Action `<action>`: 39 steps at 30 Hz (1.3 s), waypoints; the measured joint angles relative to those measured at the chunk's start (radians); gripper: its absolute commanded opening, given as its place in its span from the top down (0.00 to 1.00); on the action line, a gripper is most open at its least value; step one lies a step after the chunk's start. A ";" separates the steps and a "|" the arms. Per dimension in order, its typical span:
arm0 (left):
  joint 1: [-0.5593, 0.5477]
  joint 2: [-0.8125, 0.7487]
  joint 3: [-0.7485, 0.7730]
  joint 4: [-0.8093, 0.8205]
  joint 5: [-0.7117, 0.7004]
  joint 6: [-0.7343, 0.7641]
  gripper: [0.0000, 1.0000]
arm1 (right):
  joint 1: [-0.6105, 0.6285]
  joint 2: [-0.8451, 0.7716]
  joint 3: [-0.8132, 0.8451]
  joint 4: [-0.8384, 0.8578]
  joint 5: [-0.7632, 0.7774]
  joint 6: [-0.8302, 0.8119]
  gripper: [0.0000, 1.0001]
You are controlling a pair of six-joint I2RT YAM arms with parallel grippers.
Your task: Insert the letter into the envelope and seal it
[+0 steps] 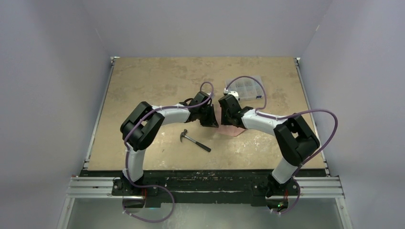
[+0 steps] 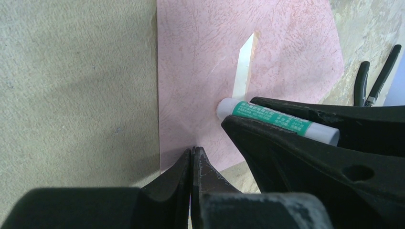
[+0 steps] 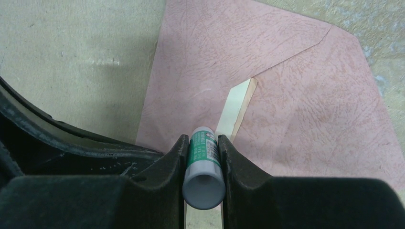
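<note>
On the tan table lies a flat salmon-pink paper envelope. Right fingers clamp a white green-labelled glue stick, tip at the pale flap strip running ahead. Left fingers shut, empty, at its edge.

envelope: salmon pink, fine veined grain
glue stick: white, green printed label
table: mottled tan

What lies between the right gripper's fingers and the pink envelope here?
A white, green-labelled glue stick, clamped in the right gripper, with its tip at the pale strip on the envelope. The right wrist view shows it best.
</note>
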 measured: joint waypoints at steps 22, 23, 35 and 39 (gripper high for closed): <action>0.001 0.005 0.003 0.001 0.005 0.004 1.00 | -0.016 0.073 0.031 0.110 0.097 -0.009 1.00; 0.001 0.005 0.003 0.003 0.006 -0.001 1.00 | -0.014 0.073 0.030 0.110 0.096 -0.011 1.00; 0.000 0.023 0.003 0.036 0.032 -0.068 1.00 | 0.002 0.018 -0.016 0.085 0.013 -0.019 1.00; 0.000 0.024 0.003 0.040 0.032 -0.073 1.00 | 0.003 0.011 -0.016 0.057 0.000 -0.018 1.00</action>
